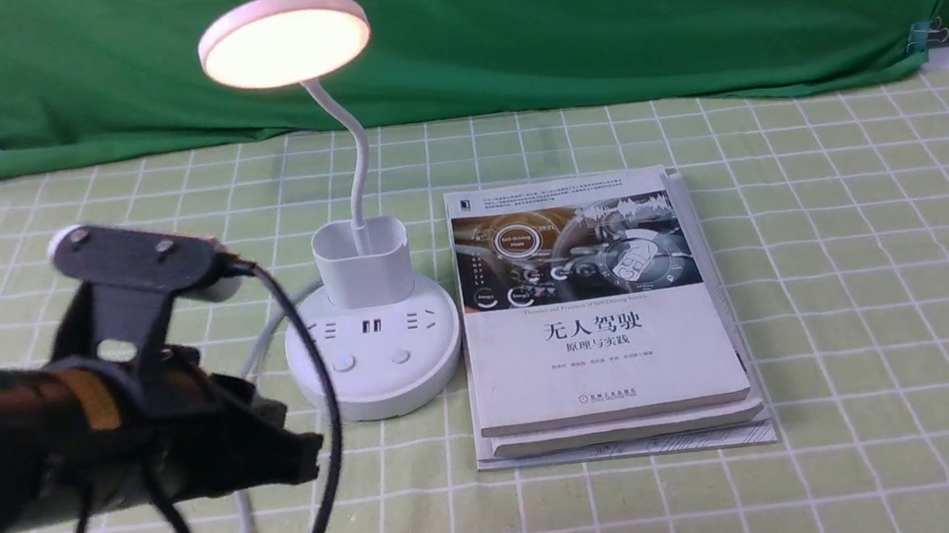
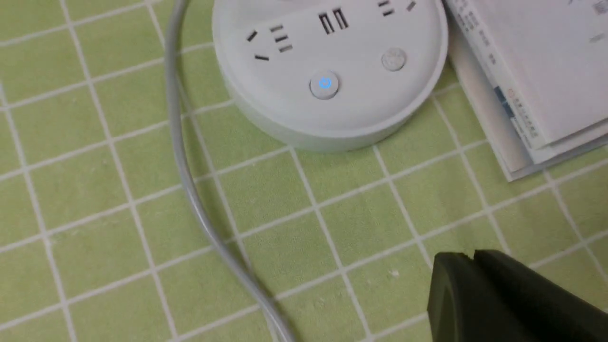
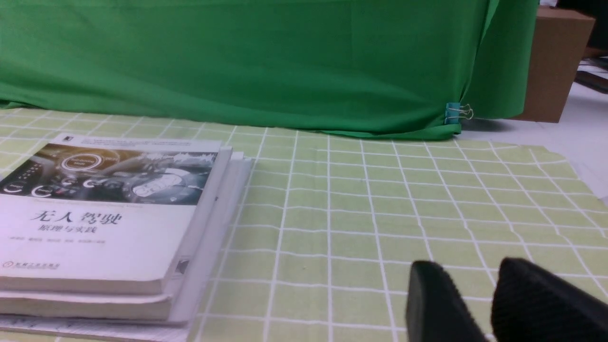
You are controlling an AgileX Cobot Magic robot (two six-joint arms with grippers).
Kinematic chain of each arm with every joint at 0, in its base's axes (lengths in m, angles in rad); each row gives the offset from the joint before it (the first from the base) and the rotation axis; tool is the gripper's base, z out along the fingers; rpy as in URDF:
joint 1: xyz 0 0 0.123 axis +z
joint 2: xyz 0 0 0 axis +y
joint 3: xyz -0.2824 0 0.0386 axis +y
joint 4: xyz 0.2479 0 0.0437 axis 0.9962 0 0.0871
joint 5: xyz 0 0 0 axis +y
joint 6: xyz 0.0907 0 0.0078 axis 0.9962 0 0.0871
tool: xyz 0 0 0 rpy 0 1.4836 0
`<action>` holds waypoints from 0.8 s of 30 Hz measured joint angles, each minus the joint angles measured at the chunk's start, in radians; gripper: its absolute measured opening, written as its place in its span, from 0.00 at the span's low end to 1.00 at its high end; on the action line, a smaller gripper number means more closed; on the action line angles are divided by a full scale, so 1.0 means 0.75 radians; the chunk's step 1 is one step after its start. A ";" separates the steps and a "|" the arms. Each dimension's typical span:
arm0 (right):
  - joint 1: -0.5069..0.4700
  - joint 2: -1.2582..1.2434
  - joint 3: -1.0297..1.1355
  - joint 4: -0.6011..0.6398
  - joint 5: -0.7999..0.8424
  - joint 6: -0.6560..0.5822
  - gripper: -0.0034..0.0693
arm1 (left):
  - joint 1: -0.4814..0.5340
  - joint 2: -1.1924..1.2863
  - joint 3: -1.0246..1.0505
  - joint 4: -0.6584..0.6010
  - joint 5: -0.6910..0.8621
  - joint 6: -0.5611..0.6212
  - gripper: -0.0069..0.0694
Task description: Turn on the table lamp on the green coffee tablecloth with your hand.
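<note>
my left gripper [image 2: 475, 273] has its fingers together as far as i can tell from its wrist camera, with nothing visible between them. it hangs above the tablecloth [image 1: 845, 257], on the near side of the lamp [image 1: 380, 400] and apart from it; the front camera shows the left arm [image 1: 213, 425] reaching in from the left. my right gripper [image 3: 470, 278] has its fingers a little apart, holding nothing i can see, and i don't see it in the front view.

just beyond the left fingers is the lamp's round base, standing upright on the checked cloth. of its two buttons, one [image 2: 325, 83] has a small blue ring glowing in it, while the other [image 2: 394, 59] shows no light. the cord [image 2: 183, 156] runs along the cloth beside the base. up on its curved neck [image 1: 359, 149], the round head [image 1: 285, 47] is shining a warm white.

so i'd call the switching-on done: the light is on, the lamp is upright, and neither gripper is touching it. i see no further press to make, and another one could well turn it off or change it. what's left, in my judgement, is to bring the left arm clear without snagging the cord or brushing the neck. farther out, the stack of books [image 1: 595, 360] sits close beside the base and needs nothing from me.
</note>
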 joint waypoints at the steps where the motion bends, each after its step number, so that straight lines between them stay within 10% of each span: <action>1: 0.000 0.000 0.000 0.000 0.000 0.000 0.38 | 0.000 -0.166 0.053 0.000 -0.006 -0.009 0.12; 12: 0.000 0.000 0.000 0.000 0.000 0.000 0.38 | 0.000 -0.979 0.391 0.002 -0.114 -0.042 0.12; 24: 0.000 0.000 0.000 0.000 0.000 0.000 0.38 | 0.000 -1.137 0.426 0.104 -0.174 -0.042 0.12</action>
